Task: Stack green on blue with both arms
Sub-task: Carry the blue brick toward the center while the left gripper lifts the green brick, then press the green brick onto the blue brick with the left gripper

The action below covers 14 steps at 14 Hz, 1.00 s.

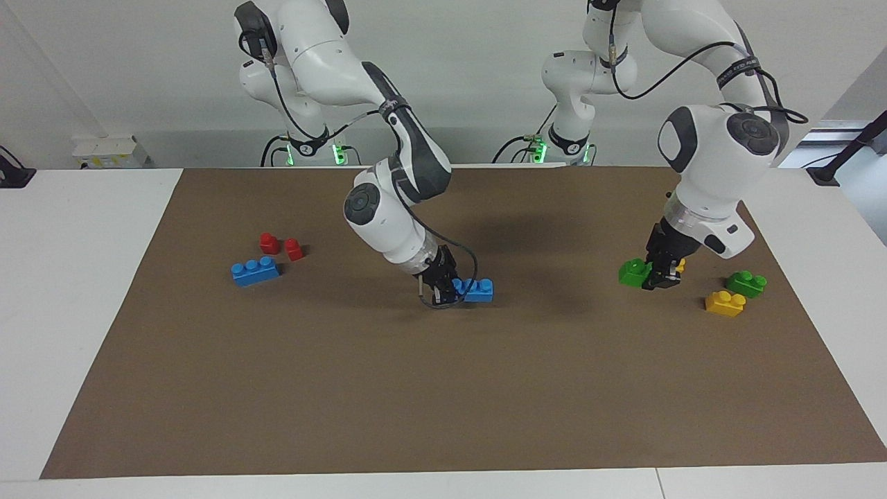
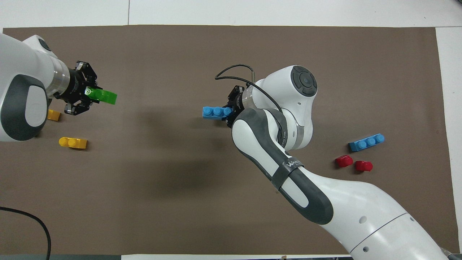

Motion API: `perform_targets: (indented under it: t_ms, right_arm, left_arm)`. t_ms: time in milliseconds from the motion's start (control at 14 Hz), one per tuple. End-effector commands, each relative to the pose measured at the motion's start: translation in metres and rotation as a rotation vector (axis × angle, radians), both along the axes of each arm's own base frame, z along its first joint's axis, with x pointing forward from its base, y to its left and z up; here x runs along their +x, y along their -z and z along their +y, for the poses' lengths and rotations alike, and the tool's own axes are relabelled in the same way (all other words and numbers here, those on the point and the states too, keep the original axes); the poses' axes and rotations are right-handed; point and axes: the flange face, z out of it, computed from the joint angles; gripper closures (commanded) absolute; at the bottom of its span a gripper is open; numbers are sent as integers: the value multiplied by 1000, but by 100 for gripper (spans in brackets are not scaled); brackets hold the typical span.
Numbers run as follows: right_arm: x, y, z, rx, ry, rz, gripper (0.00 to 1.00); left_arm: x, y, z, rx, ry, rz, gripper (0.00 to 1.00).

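My right gripper (image 1: pixel 452 290) is shut on one end of a blue three-stud brick (image 1: pixel 478 290) and holds it level, low over the middle of the brown mat (image 1: pixel 443 402). In the overhead view the gripper (image 2: pixel 229 111) and its blue brick (image 2: pixel 213 112) show too. My left gripper (image 1: pixel 653 274) is shut on a green two-stud brick (image 1: pixel 632 272) and holds it above the mat toward the left arm's end, also in the overhead view (image 2: pixel 90 94), with the brick (image 2: pixel 104 96) sticking out toward the blue one. The two bricks are far apart.
A second blue brick (image 1: pixel 255 270) and two red bricks (image 1: pixel 269 242) lie toward the right arm's end. A second green brick (image 1: pixel 746 283) and a yellow brick (image 1: pixel 724 303) lie toward the left arm's end; another yellow one (image 2: pixel 54 115) lies by the left gripper.
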Motion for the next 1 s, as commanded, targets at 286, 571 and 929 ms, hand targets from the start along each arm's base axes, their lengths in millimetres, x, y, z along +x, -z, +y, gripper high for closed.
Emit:
perform_targets:
  t_ms: [286, 571, 929]
  right_arm:
    - [-9, 39, 24, -30, 34, -71, 100]
    - [-17, 56, 21, -46, 31, -74, 100]
    - [-23, 65, 15, -55, 9, -90, 100]
  left_arm:
    - [-45, 5, -112, 15, -110, 19, 100]
    - [-80, 30, -170, 77, -177, -77, 100]
    - [-84, 56, -202, 90, -162, -84, 100]
